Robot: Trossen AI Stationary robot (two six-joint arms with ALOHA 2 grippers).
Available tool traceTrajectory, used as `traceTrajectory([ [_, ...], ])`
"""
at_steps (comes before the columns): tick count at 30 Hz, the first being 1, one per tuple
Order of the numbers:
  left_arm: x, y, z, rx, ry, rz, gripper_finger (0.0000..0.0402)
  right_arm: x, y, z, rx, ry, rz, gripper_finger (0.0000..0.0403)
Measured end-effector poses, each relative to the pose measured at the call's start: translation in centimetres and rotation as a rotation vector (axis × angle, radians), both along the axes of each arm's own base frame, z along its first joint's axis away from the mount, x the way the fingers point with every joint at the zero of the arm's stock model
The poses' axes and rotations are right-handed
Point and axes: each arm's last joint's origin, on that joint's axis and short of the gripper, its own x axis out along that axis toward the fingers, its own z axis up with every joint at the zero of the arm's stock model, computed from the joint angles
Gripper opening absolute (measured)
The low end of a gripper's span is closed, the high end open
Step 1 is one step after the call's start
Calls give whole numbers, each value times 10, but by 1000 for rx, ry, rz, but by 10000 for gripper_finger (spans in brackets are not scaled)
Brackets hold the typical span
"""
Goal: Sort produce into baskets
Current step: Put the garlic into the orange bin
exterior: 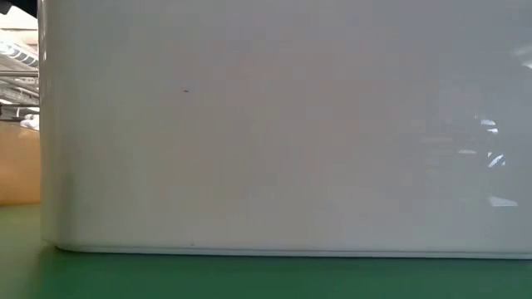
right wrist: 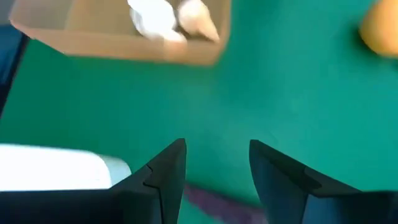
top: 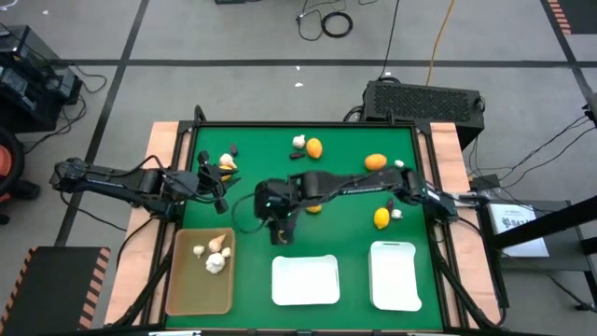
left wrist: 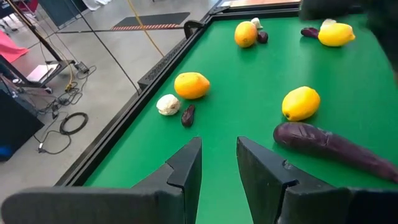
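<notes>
White basket wall blocking low view

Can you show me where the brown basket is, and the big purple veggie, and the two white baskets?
Brown basket point(top: 183, 291): high view, bare floor.
Purple veggie point(left wrist: 329, 147): left wrist view, mid-body.
Middle white basket point(top: 305, 280): high view, bare floor.
Right white basket point(top: 395, 274): high view, bare floor.

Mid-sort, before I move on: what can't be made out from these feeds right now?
- Low view: a white basket wall fills the frame, hiding the produce and both arms.
- High view: the right pincer is covered by its own arm.
- Right wrist view: a purple piece is cut off between the fingers; contact unclear.
</notes>
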Motion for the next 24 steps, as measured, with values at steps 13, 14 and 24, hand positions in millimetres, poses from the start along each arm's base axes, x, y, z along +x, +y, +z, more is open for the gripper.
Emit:
traceTrajectory([
  [13, 0, 0, 0, -3, -1, 1, 109, -61, -76, 16, -395, 436, -256, 167],
  [14, 0, 0, 0, -3, -1, 1, 109, -65, -86, 16, -388, 475, -280, 167],
  [24, 0, 0, 0, -5, -2, 0, 109, -90, -189, 21, -294, 476, -618, 167],
])
